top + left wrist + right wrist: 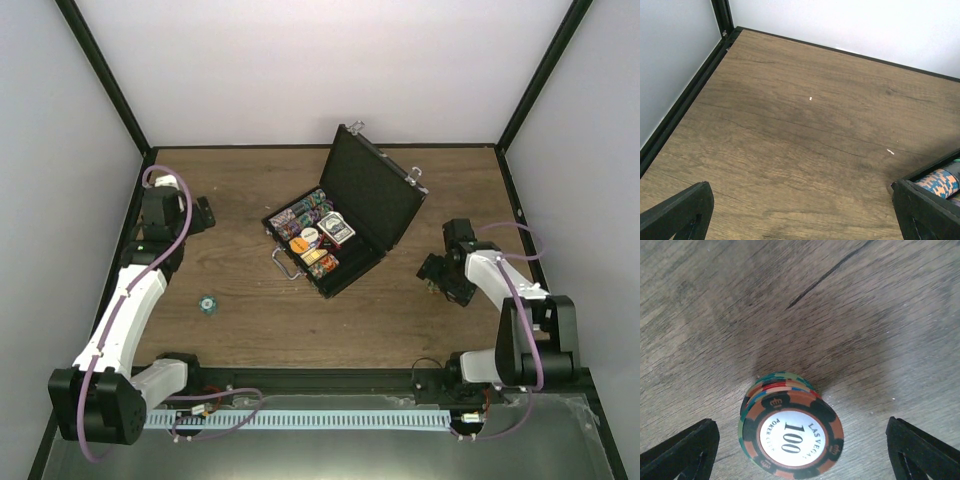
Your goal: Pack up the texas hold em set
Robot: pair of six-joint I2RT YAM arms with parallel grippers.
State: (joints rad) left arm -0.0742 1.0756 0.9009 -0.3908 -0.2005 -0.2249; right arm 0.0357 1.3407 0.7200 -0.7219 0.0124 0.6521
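Observation:
The black hinged case [375, 195] lies open mid-table, its lid tilted up to the back right. Its base holds rows of multicoloured chips [303, 211], a black-and-white card deck [338, 231] and an orange button [299, 244]. My right gripper [436, 277] is open, right of the case. In the right wrist view its fingers [682, 450] stand wide on both sides of a short stack of chips [790, 435] on the table, the top one marked 100, without touching it. My left gripper [200, 215] is open and empty, left of the case; a case corner with chips [940, 182] shows beside its right finger.
A single green-blue chip [207, 304] lies on the wooden table at the front left. Black frame rails and white walls [670, 75] close in the table at the back and sides. A cable rail [300, 418] runs along the near edge.

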